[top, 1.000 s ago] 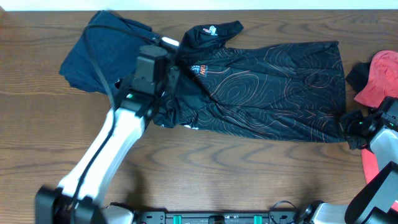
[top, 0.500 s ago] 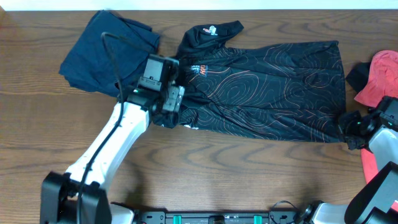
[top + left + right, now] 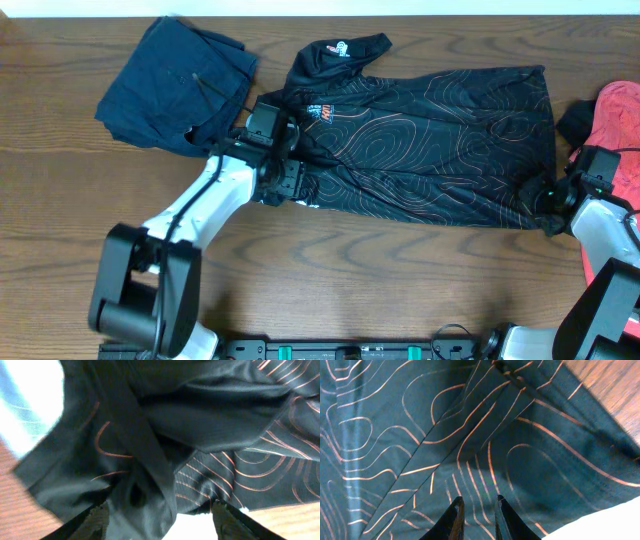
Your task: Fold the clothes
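The left end effector has come down from the collar area to the near edge of the jersey and now sits over the bunched sleeve end. In its wrist view the fingers stand wide apart. Dark cloth lies between and beyond them, and none of it is pinched. The right end effector has shifted slightly inward and is still at the hem corner. Its fingers are parted only a slit, and no fold looks caught in the gap.

The jersey itself has not shifted. It lies spread between the two end effectors, with one sleeve sticking out on the far side of the left one. I judge both arms are setting up fresh grips at opposite ends, so the fold has yet to begin.

The left arm covers the cloth just beneath it, so how that sleeve is doubled is unclear. Just behind it lies a navy garment, and I cannot tell whether the jersey touches or overlaps it. Beyond the right end effector, a coral garment is cut off by the frame edge.
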You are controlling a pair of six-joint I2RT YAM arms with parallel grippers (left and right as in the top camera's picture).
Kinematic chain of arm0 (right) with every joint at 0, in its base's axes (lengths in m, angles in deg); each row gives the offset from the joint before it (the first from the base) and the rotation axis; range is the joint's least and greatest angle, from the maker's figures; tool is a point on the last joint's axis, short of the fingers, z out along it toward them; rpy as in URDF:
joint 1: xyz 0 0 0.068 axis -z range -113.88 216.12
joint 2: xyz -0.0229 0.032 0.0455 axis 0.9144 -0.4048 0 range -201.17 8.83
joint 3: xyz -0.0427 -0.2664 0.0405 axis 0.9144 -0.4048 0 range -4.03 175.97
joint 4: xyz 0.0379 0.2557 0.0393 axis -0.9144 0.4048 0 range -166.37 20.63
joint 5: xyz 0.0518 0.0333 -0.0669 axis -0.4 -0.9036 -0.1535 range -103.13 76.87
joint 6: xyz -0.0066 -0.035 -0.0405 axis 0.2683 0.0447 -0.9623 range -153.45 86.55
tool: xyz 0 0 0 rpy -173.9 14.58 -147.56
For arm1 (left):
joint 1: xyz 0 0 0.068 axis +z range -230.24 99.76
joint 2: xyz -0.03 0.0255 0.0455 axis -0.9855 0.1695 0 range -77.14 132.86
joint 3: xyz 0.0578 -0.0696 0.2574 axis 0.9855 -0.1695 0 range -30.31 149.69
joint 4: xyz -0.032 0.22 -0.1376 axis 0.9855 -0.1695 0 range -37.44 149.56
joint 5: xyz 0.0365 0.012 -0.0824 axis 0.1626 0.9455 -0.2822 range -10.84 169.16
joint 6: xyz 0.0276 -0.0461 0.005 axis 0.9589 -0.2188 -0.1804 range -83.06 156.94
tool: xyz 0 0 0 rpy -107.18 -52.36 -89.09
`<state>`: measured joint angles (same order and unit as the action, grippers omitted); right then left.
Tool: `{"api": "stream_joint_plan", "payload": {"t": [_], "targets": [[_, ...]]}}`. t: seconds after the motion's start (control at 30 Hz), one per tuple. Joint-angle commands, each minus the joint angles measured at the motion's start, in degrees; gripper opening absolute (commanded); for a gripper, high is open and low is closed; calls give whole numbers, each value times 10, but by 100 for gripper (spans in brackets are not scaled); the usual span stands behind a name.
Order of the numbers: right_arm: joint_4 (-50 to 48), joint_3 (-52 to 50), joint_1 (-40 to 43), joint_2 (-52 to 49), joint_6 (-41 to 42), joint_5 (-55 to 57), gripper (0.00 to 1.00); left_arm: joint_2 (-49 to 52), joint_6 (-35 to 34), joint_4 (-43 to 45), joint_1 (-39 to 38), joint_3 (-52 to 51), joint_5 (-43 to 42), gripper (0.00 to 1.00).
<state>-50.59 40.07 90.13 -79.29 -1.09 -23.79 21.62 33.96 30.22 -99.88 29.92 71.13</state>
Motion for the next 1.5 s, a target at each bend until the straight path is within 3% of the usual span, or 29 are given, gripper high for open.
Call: {"api": "stream_joint_plan", "payload": {"t": [0.0, 0.17, 0.23, 0.33, 0.5, 0.87, 0.97, 1.07, 1.13, 1.27, 1.47], "targets": [[-7, -4, -4, -3, -11, 19, 20, 38, -4, 4, -2, -7, -3, 58], [-9, -5, -4, -3, -12, 34, 17, 63, -7, 5, -2, -7, 2, 23], [-12, -12, -4, -3, -12, 34, 12, 55, -15, -6, -2, -3, 29, 15], [-24, -30, -4, -4, -11, 43, 4, 37, -18, -46, -2, 12, 87, 12], [-68, -72, -4, -4, -11, 49, 1, -12, -16, -77, 0, 24, 168, 12], [-118, -131, -4, -4, 14, 74, 1, -47, 1, -97, 23, 24, 257, 13], [-119, -132, -4, -4, 14, 74, 1, -47, 1, -106, 30, 24, 209, 17], [-114, -132, -4, -4, 14, 72, 7, -47, -2, -136, 30, 19, 89, 43], [-108, -132, -4, -4, 12, 70, 14, -47, -33, -137, 29, 3, 59, 51], [-106, -132, -4, -4, -3, 46, 22, -43, -53, -115, 29, -32, 54, 53], [-108, -132, -5, -4, -15, 38, 24, -43, -53, -50, 29, -83, 36, 53]]}}
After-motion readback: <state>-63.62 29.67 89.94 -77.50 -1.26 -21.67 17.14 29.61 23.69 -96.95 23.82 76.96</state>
